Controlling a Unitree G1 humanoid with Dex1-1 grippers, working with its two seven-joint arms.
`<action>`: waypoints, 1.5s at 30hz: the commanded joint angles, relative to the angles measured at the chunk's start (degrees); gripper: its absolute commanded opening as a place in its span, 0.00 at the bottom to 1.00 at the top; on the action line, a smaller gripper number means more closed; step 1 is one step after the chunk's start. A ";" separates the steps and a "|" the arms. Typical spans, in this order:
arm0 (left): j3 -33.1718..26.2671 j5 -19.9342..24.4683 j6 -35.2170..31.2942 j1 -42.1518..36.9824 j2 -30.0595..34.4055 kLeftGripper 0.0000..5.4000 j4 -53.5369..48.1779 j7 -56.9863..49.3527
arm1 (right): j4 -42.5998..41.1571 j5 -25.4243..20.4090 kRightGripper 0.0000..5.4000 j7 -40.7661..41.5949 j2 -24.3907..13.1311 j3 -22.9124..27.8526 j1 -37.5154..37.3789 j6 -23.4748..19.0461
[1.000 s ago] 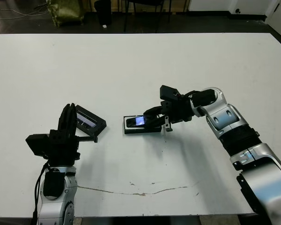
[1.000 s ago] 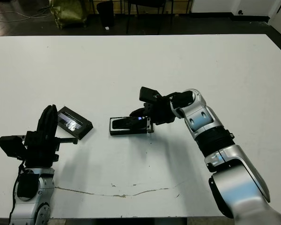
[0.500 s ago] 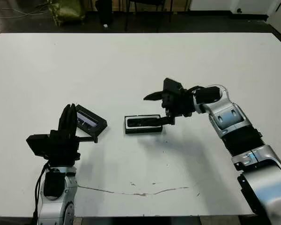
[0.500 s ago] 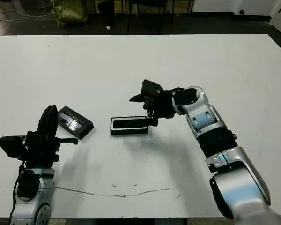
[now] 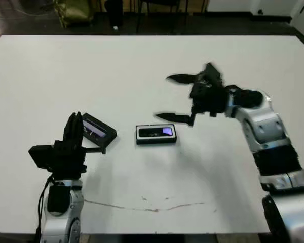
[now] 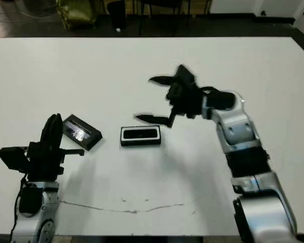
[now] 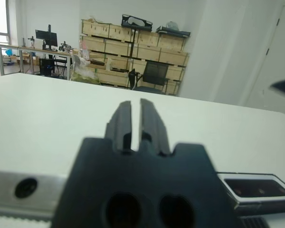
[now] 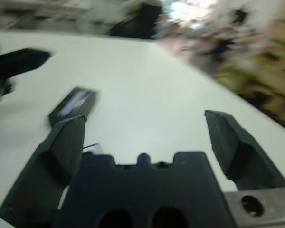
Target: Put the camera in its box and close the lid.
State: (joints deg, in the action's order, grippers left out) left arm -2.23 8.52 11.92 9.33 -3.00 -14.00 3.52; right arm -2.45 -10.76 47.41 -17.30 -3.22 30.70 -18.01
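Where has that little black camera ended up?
The camera lies inside the box near the table's middle, between the lid on the robot's left and the open right gripper raised above.

Right wrist picture smearing into blur; in the left one, small shallow black box [image 7: 256,189] partly hiding behind the left gripper's black body [image 7: 137,190], its end running off the picture's edge

Tabletop [image 5: 142,66]: white, matt, smooth; thin dark scuff line near my edge.
Camera [image 5: 157,132]: black casing, one glossy bluish-purple patch catching light.
Box [image 5: 140,138]: black outer shell, smooth white inner lining.
Lid [image 5: 99,131]: black, glossy top, silvery-white printed strip.
My right claw [image 5: 175,98]: matt black plastic fingers.
My left claw [image 5: 73,132]: matt black plastic.
My forearms: smooth silver-grey shells with a soft sheen, black ribbed sections.
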 commanded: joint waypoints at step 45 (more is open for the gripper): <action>17.47 -12.80 -29.32 -50.21 41.79 0.00 17.76 42.11 | -16.22 -3.53 0.00 -31.74 10.31 8.86 -38.11 20.00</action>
State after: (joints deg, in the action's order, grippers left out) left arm 12.46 -2.15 -18.21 -38.95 37.52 1.03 42.89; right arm -19.11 -13.81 15.95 -6.65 5.06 -6.87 3.00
